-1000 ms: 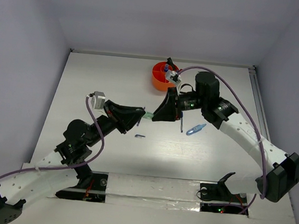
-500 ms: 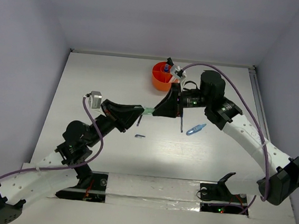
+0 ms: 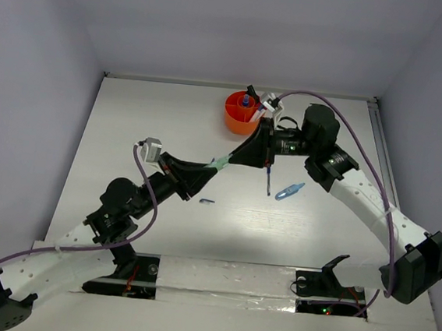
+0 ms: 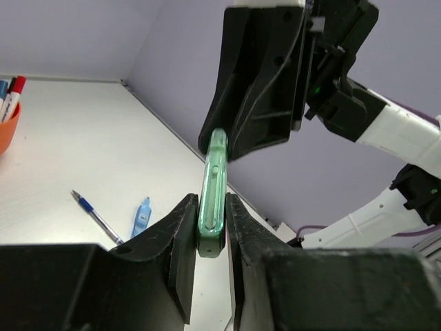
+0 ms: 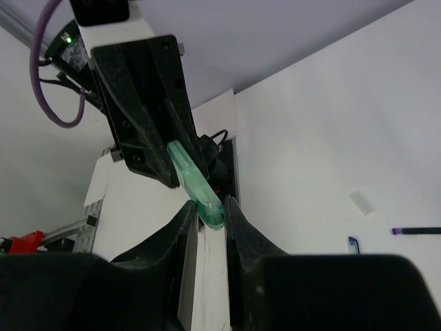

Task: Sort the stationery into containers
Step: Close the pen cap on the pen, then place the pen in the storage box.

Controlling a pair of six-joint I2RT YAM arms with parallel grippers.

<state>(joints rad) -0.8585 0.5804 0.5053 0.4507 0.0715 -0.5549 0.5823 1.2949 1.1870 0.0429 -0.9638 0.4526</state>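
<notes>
A pale green pen hangs above the table's middle, gripped at both ends. My left gripper is shut on its near end, and the left wrist view shows the pen pinched between the jaws of that gripper. My right gripper is shut on the far end, which sits between its fingertips. The orange tub stands behind the right gripper and holds a blue-capped marker. A red-tipped white marker sticks out of the tub.
On the table to the right of the grippers lie a dark blue pen and a light blue pen. A small dark blue piece lies in front of my left gripper. The back and side walls close off the table.
The right wrist has drawn back toward the tub and the left arm has come down a little. The green pen stays held between both grippers.
</notes>
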